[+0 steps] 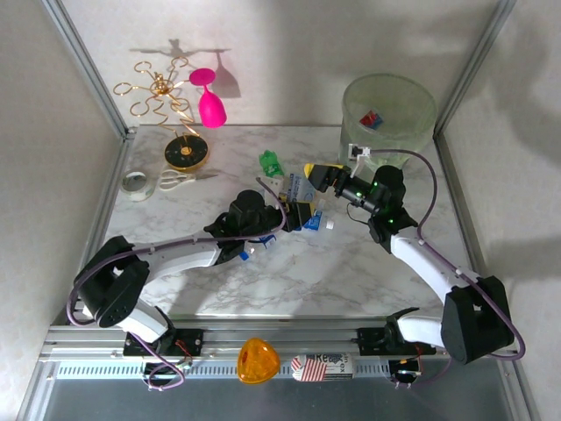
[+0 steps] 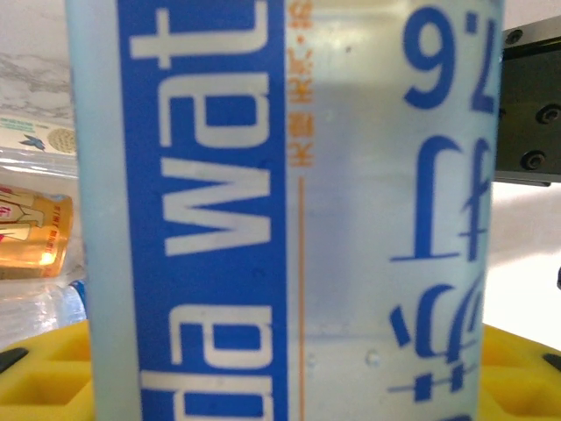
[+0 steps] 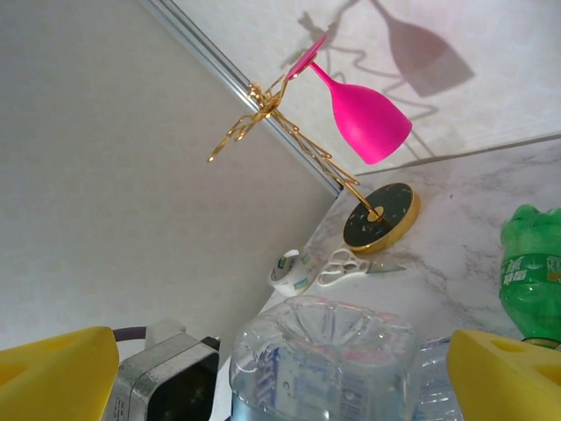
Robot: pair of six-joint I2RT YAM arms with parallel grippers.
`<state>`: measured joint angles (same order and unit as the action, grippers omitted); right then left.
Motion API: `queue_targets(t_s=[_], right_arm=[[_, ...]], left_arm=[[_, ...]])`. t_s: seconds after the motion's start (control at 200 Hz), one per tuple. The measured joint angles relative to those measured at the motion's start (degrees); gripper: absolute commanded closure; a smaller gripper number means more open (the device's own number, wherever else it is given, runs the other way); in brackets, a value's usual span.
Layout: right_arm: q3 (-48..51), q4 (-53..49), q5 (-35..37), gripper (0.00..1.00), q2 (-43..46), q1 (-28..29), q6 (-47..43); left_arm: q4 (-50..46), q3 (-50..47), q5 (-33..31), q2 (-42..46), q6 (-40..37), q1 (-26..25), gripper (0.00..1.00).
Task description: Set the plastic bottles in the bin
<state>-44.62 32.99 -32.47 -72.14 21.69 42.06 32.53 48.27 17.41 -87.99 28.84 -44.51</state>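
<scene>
Marble counter (image 1: 351,272) holds most bottles (image 1: 308,221) in the middle. Bin (image 1: 412,132) by the far right corner has one or two. Left fingers (image 1: 302,209) grip a clear bottle (image 2: 351,219); right fingers (image 1: 316,174) are open.

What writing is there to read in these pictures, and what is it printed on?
"da wat", sideways, cut off: blue label of the clear bottle.
"7.6", upside down: same label.
Blue and orange characters beside it: cannot read.
Labels of the green bottle and the amber bottle: too blurred.
</scene>
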Motion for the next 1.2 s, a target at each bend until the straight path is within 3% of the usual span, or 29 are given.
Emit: queue_targets(t_s=[0.356, 0.456, 0.556, 0.651, 0.731, 0.846, 1.202], right_arm=[[0.0, 1.97, -2.12, 0.16, -6.43, 2.05, 0.96], [0.0, 2.47, -2.36, 0.28, -6.97, 2.49, 1.05], [-0.02, 3.32, -2.91, 0.37, -7.39, 2.69, 1.22], [-0.02, 3.69, -3.17, 0.42, -7.67, 2.69, 1.38], [-0.02, 3.58, -3.15, 0.44, -7.98, 2.69, 1.33], [-0.68, 1.18, -1.88, 0.44, -8.13, 2.69, 0.09], [-17.68, -17.62, 8.94, 0.44, -8.41, -0.13, -13.44]], left_arm=[[0.57, 0.9, 1.14, -0.31, 0.07, -0.07, 0.45], [0.26, 0.94, 1.09, -0.37, -0.02, -0.07, 0.43], [-0.15, 0.94, 0.81, -0.37, -0.13, -0.04, 0.38], [-0.2, 0.94, 0.66, -0.37, -0.42, -0.07, 0.24], [-0.11, 0.94, 0.68, -0.35, -0.85, -0.15, 0.1], [-0.13, 0.79, 0.13, -0.22, -1.18, -0.17, 0.01], [0.52, -8.59, -10.54, 10.6, -1.6, 0.26, 0.0]])
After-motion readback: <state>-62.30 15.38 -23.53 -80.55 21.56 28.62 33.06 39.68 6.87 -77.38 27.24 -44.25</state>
